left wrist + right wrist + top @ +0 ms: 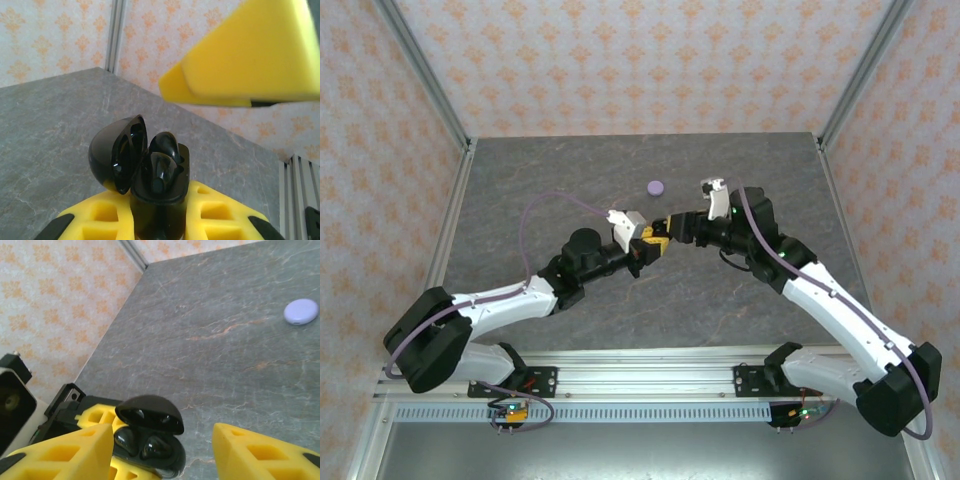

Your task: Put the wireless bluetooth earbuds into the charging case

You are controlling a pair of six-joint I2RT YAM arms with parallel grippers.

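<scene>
**Right wrist: black pair looks seated, lid up, right fingers off**

Seeing left gripper (160, 220) clamped on the black charging case (150, 452), apparently held off the table (560, 180) between the two arms. Seeing right gripper (162, 432) spread wide, one finger on each side of the case, gripping nothing. Counting two black earbuds (142, 444) down in the wells under the raised lid (150, 415). Same picture from left wrist, but can't confirm full seating: gloss black on gloss black, too little contrast.

Reading this as the tail of the insert step for the black pair.

Next move, as a guess:
- Back the right fingers clear of the case.
- Press the lid shut from its top, away from the hinge.
- Keep the left grip steady so the case doesn't twist in the pads.
- If a bud sits proud, nudge it down before closing.

Around:
- Lavender case (656, 186) lying flat on the table, well apart, beyond both grippers. Looks shut.

In the way:
- Right finger (240, 55) hanging just above the open case in left wrist view, close to where the lid swings.
- Little room between the two grippers, so watch for pad-to-pad contact on any approach.
</scene>
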